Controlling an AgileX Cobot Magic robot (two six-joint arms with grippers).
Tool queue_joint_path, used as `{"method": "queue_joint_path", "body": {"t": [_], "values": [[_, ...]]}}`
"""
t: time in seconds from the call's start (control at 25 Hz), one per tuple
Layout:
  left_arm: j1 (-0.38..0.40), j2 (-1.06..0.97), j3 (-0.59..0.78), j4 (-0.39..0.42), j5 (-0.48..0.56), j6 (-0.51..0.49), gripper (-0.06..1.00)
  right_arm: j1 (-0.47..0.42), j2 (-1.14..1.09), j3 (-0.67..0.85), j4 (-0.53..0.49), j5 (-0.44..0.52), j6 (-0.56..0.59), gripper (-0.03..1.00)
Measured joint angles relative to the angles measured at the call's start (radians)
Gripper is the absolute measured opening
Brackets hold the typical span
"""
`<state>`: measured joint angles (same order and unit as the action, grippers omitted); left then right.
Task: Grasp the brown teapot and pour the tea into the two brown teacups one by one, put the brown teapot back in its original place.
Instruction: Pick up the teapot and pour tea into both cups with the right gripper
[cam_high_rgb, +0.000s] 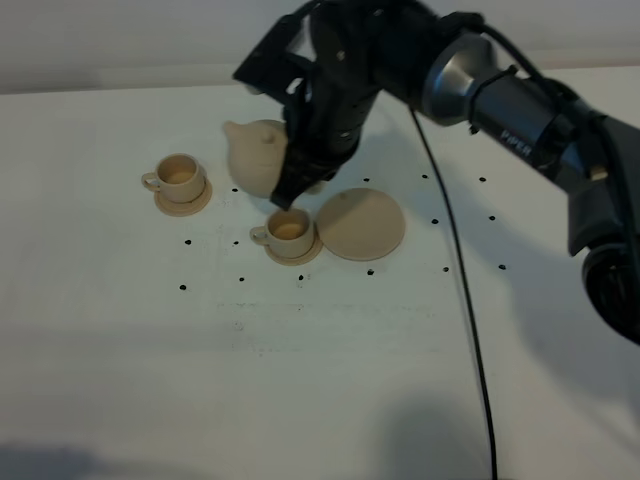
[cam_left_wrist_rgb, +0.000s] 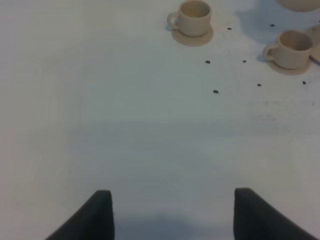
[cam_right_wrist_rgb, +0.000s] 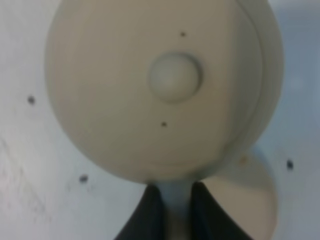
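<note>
From high up, the white tabletop (cam_high_rgb: 300, 380) holds the tea things in its far half, about midway between the left and right edges. The brown teapot (cam_high_rgb: 255, 155) is held in the right tool (cam_high_rgb: 292, 185), which is closed on its handle side. The black arm hides the handle itself. The spout points toward the left edge. The first teacup (cam_high_rgb: 180, 172) sits on its small saucer (cam_high_rgb: 190, 207), closest to the left edge. The second teacup (cam_high_rgb: 290, 228) sits on its own small saucer, just on the near side of the teapot. The big saucer (cam_high_rgb: 362, 225) lies flat beside the second teacup, on the right-edge side, and the teapot is not on it. Little black dots (cam_high_rgb: 183, 287) mark the tabletop. A black cable (cam_high_rgb: 470, 330) runs down toward the near edge.

From the left wrist, the left tool (cam_left_wrist_rgb: 172, 215) is wide, with its two dark fingers (cam_left_wrist_rgb: 97, 217) far apart over the tabletop and nothing between them. The first teacup (cam_left_wrist_rgb: 194, 17) and second teacup (cam_left_wrist_rgb: 294, 47) are well away from it. Only the edge of the brown teapot (cam_left_wrist_rgb: 300, 4) shows.

From the right wrist, the brown teapot (cam_right_wrist_rgb: 115, 90) fills the view, seen from above, with its round knob (cam_right_wrist_rgb: 175, 77) in the middle of the lid. The right tool (cam_right_wrist_rgb: 175, 215) is narrow, and its dark fingers (cam_right_wrist_rgb: 150, 215) pinch the pale handle. A pale round thing peeks out under the teapot, but I cannot tell which one it is.
</note>
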<state>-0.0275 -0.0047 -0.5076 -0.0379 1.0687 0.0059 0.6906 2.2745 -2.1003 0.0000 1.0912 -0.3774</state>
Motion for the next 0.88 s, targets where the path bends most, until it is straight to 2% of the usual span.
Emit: {"method": "queue_joint_path", "body": {"t": [0.2, 0.6, 0.88], "values": [[0.0, 0.0, 0.0, 0.0, 0.0, 0.0, 0.5, 0.032, 0.04, -0.033, -0.015, -0.084, -0.007, 0.09], [0.0, 0.0, 0.0, 0.0, 0.0, 0.0, 0.5, 0.08, 0.188, -0.257, -0.07, -0.086, -0.008, 0.09], [0.0, 0.0, 0.0, 0.0, 0.0, 0.0, 0.5, 0.093, 0.265, -0.324, -0.191, -0.109, -0.012, 0.09]]}}
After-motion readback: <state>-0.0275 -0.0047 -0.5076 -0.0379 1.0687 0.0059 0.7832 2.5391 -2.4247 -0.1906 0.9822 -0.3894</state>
